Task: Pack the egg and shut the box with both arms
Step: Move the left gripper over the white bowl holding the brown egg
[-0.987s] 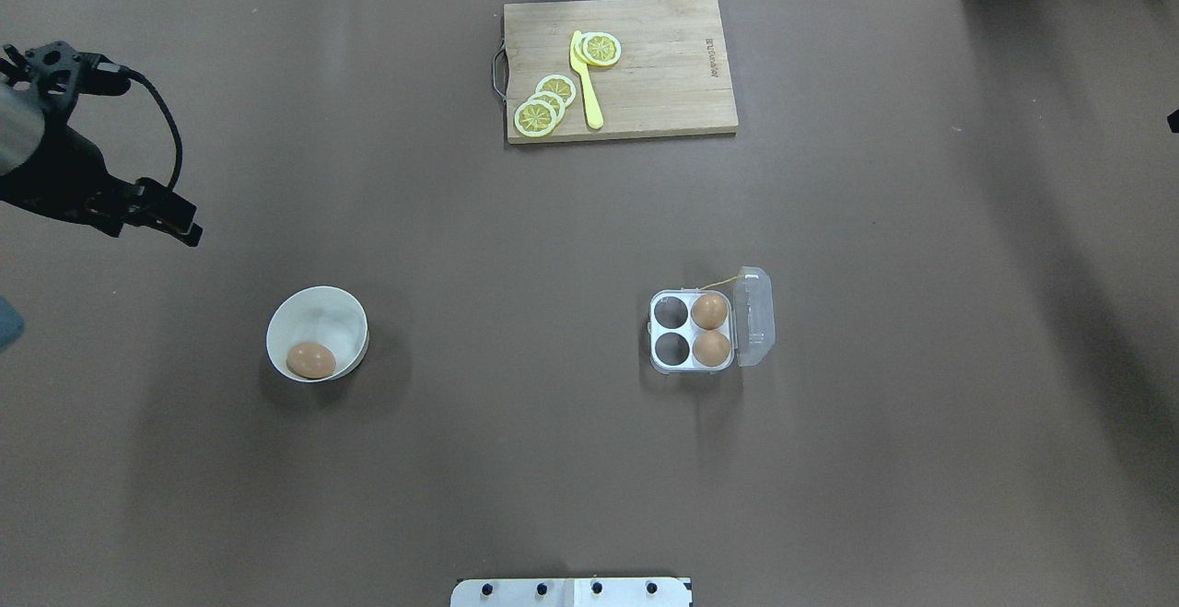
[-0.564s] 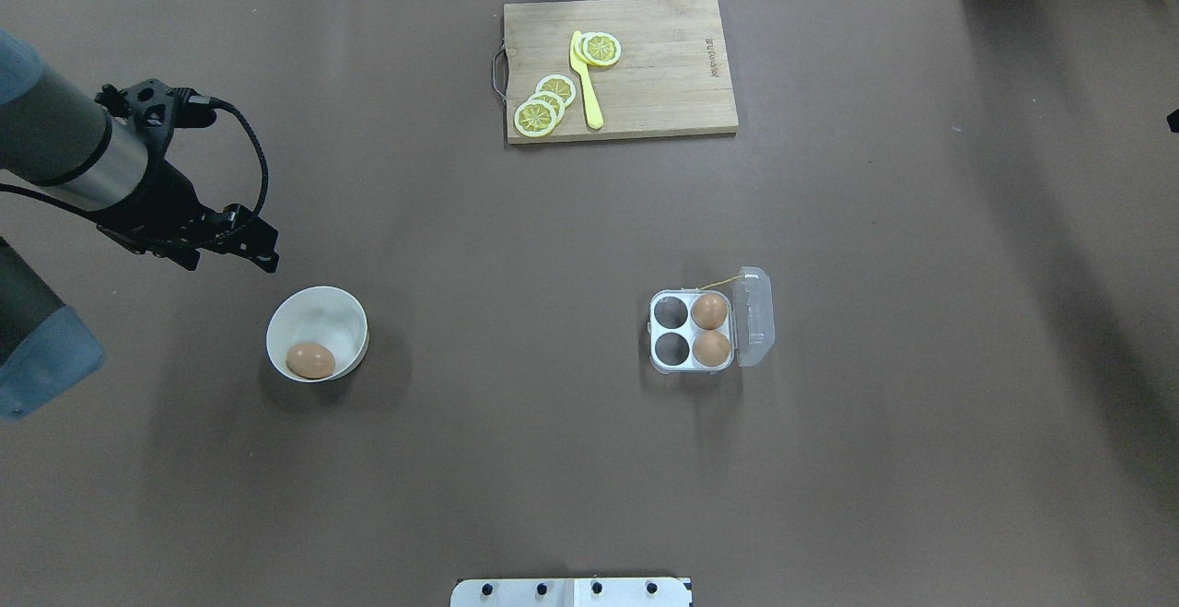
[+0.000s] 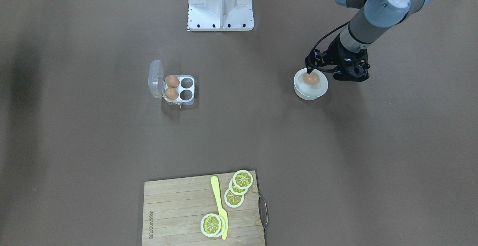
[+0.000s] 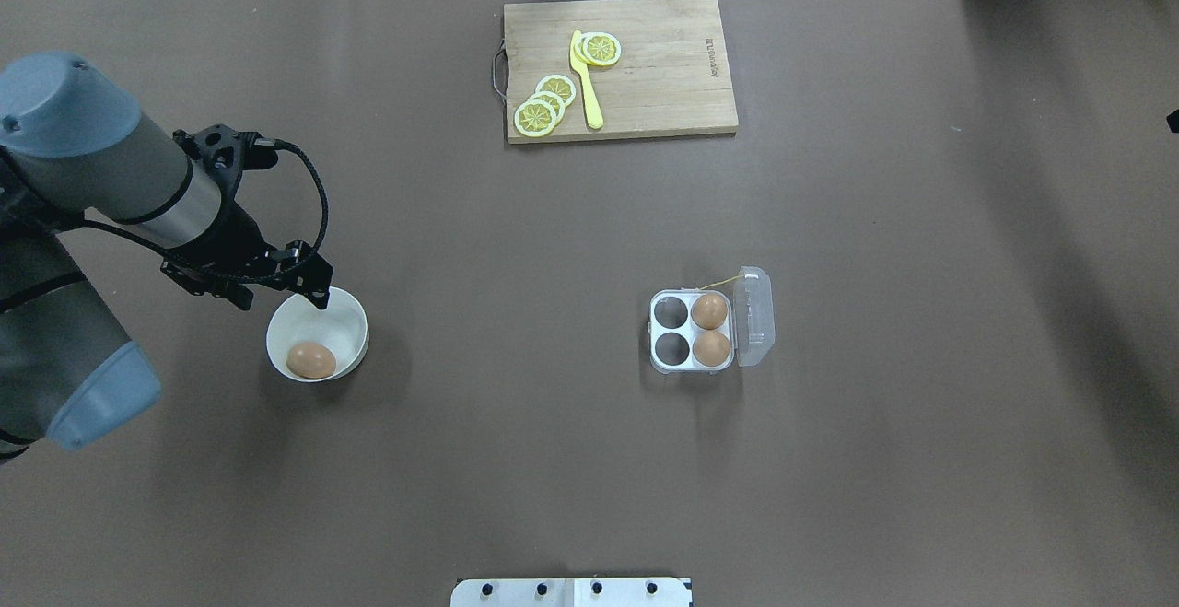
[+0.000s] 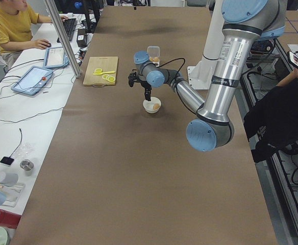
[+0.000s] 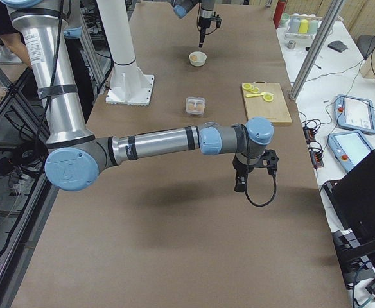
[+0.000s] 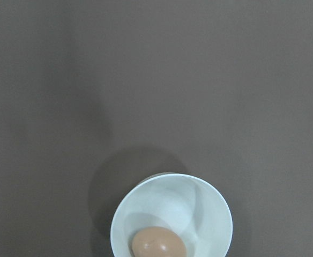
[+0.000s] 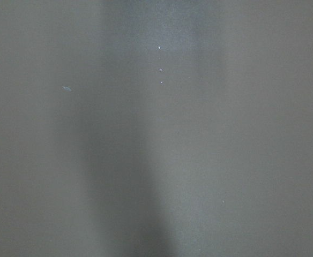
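Left gripper (image 3: 308, 70) hung tip-down at the bowl (image 3: 311, 93), close beside the egg (image 3: 311, 78) lying inside; its jaws were parted. Overhead, the box (image 4: 691, 331) stood well right of the bowl, lid (image 4: 757, 317) open, two eggs (image 4: 710, 310) in the cells farther from the bowl. The board (image 4: 663, 91), beyond the bowl, bore a stamp too small to read. From the right side, the right gripper (image 6: 240, 186) hung over the table (image 6: 174, 244), far from the bowl, its grip unclear.

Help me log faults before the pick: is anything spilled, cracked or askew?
Nothing stands out. The egg sits whole in the bowl, the box lies open with two eggs seated in their cells, and the lemon slices rest on the cutting board.
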`<state>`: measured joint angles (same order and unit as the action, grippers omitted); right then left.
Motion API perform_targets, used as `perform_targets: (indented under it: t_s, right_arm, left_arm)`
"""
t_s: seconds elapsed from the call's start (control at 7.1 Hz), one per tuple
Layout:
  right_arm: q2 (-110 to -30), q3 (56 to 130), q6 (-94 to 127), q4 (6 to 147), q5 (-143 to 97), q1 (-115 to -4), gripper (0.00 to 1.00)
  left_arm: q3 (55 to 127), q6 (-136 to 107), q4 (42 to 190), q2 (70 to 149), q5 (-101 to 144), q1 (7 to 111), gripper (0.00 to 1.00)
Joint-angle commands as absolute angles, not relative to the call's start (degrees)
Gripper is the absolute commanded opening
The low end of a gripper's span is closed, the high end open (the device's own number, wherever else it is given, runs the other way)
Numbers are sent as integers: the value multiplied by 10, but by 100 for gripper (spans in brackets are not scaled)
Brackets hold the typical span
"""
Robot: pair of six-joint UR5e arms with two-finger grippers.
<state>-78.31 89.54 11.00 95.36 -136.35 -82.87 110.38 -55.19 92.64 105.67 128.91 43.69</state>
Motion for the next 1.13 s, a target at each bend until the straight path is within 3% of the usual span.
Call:
perform_targets:
  t_s: [0.0,0.99]
  right_arm:
    - [-783,895,109,954,-1363,-829,100]
    - [-783,894,109,954,-1361,-828,100]
  left_arm:
    - [1090,-527,927,1059,1288,425,93]
    - [1029,-497,953,1065,1286,405,86]
